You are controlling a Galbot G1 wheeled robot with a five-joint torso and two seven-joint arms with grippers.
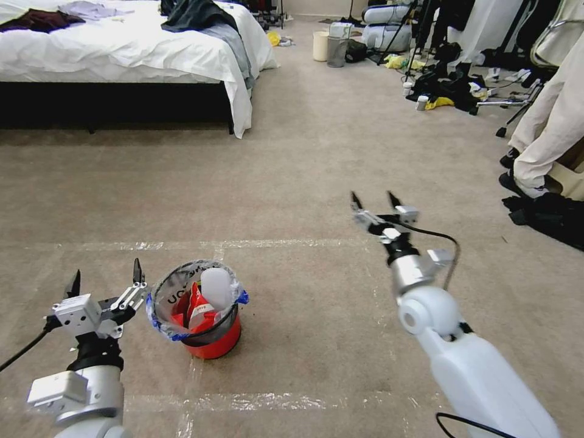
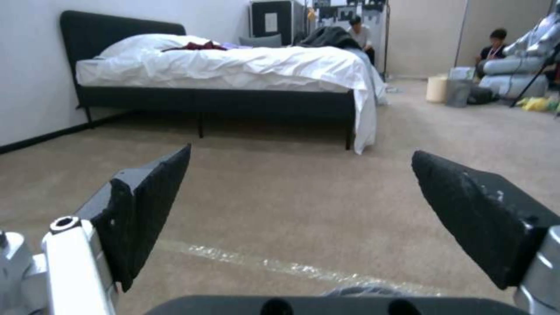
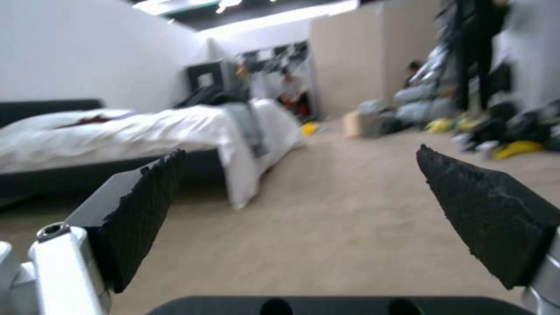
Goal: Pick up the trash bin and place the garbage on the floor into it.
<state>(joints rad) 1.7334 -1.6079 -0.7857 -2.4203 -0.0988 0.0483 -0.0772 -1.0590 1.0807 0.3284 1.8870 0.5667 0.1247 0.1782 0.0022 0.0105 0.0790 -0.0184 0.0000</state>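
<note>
The trash bin [image 1: 204,316], a small round red bucket, stands upright on the beige carpet [image 1: 304,182] in the lower left of the head view, just beside a strip of clear tape [image 1: 243,244] stuck to the floor. A clear plastic bag [image 1: 164,298] with a blue edge and black print lines it and folds out over the rim. Inside the bin sits garbage: a white oblong foam piece [image 1: 217,287] standing on end near the middle, and a red wrapper [image 1: 198,307] leaning against it toward the bin's left wall. What lies deeper under these cannot be made out. The left gripper [image 1: 105,278] hovers just to the left of the bin, close to the bag's rim but not touching it, its two black fingers spread well apart with nothing between them; the left wrist view shows the same wide gap over bare carpet. The right gripper [image 1: 376,202] is held out well to the right of the bin and farther forward, above open carpet, fingers likewise parted and empty. Far across the room, past the white bed [image 1: 121,55], a cream bucket [image 1: 320,45] and a grey bin [image 1: 337,52] stand side by side on the floor; their contents cannot be seen.
</note>
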